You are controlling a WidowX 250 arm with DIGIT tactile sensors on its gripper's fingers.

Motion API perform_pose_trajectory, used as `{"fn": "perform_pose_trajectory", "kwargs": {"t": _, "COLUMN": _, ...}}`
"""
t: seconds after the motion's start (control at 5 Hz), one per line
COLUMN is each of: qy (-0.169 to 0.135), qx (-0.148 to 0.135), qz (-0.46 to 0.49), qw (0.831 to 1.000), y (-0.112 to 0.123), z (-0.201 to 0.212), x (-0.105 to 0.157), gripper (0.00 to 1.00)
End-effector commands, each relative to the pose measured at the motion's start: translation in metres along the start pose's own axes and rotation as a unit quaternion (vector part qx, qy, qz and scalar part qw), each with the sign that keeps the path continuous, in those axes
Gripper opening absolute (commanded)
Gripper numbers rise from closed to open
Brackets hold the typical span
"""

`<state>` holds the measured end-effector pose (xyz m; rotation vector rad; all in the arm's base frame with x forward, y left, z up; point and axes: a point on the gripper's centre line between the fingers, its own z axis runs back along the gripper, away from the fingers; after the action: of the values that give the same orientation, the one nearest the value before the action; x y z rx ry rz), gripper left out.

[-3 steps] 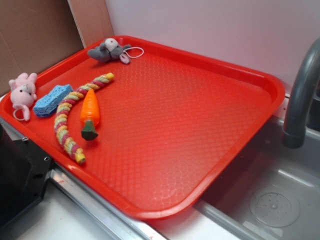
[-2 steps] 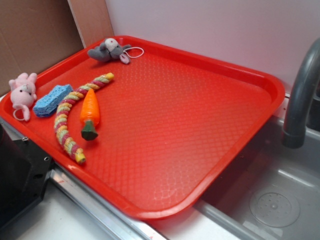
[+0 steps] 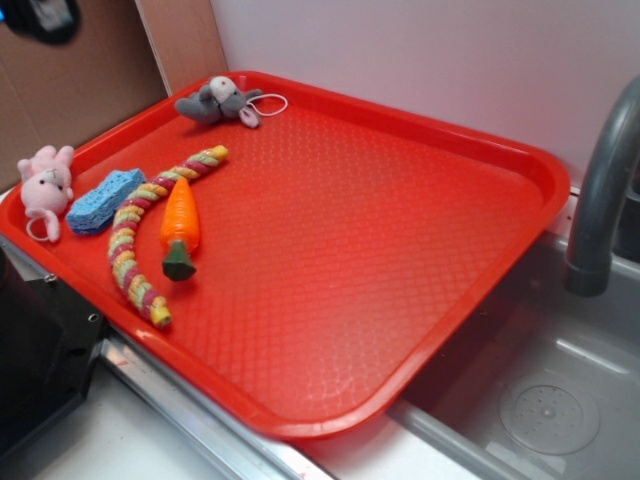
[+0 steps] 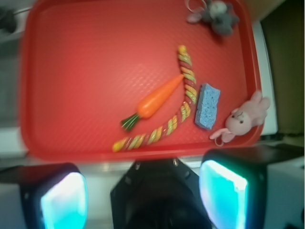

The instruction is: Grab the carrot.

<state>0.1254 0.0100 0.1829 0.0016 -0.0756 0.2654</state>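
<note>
Exterior: carrot (image 3: 180, 222) lies flat on the left part of the red tray (image 3: 400, 250), green stub toward the near rim, tip toward the back. Rope (image 3: 140, 235) curves around its left side, just beside it and maybe touching near the tip. Blue sponge (image 3: 105, 200) and pink bunny (image 3: 45, 185) sit further left, grey mouse (image 3: 218, 100) at the back corner. Only a dark bit of the gripper (image 3: 40, 15) shows at top left. Faucet (image 3: 600, 200) and sink (image 3: 540, 400) are off to the right, well apart from the carrot

Wrist: gripper (image 4: 143, 198) high above the near tray rim, fingers (image 4: 64, 202) spread wide, nothing between them. Carrot (image 4: 155, 101) sits diagonal, ahead of the gripper

Risks:
- rope hugs one side of the carrot, so a finger coming down there could snag or pinch rope along with it
- smooth tapered plastic, so a grip near the tip could squirt it out; the thick middle looks safer
- jaws not squared across the diagonal body could roll it

Room: the right of the carrot is open tray, wide and bare. Left is crowded. Near rim is close to the stub, so a low approach from that side could clip it
</note>
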Motion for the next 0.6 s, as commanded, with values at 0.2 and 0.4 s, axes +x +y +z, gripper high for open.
{"fn": "perform_pose_trajectory", "kwargs": {"t": 0.2, "qy": -0.033, "qx": 0.025, "qz": 0.115, "qw": 0.992, "y": -0.026, "z": -0.107, "x": 0.061, "gripper": 1.0}}
{"fn": "perform_pose_trajectory", "kwargs": {"t": 0.4, "qy": -0.003, "qx": 0.005, "qz": 0.127, "qw": 0.992, "y": -0.026, "z": -0.136, "x": 0.044, "gripper": 1.0}}
